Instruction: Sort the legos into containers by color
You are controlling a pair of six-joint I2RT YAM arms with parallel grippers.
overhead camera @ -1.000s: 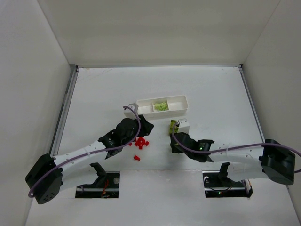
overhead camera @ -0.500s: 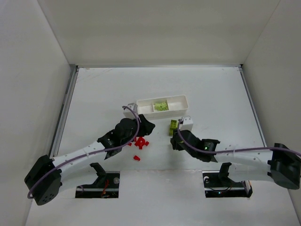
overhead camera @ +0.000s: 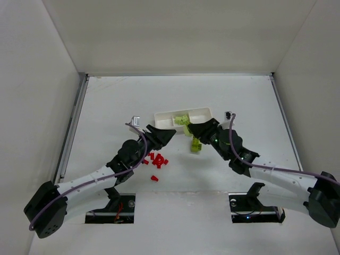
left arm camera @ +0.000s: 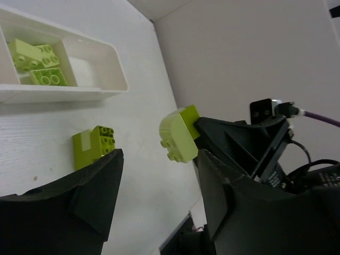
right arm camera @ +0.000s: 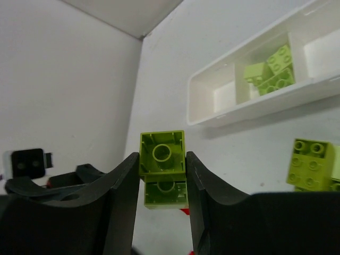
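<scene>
My right gripper (right arm camera: 163, 164) is shut on a yellow-green lego (right arm camera: 162, 153) and holds it above the table, just in front of the white tray (right arm camera: 212, 114). In the top view this gripper (overhead camera: 192, 129) and its lego (overhead camera: 186, 129) are at the tray's (overhead camera: 203, 110) near wall. The middle compartment holds several yellow-green legos (overhead camera: 181, 120). Another yellow-green lego (overhead camera: 195, 144) lies on the table. My left gripper (overhead camera: 166, 135) is open and empty, raised above the red legos (overhead camera: 158, 159). The left wrist view shows the held lego (left arm camera: 179, 134) and the tray (left arm camera: 79, 93).
One red lego (overhead camera: 154, 178) lies apart, nearer the arm bases. The two grippers are close to each other in front of the tray. White walls enclose the table on the left, the back and the right.
My right gripper has lifted a yellow-green lego off the table and carried it up to the tray's near side. My left gripper has risen from the red legos and swung toward the tray.
</scene>
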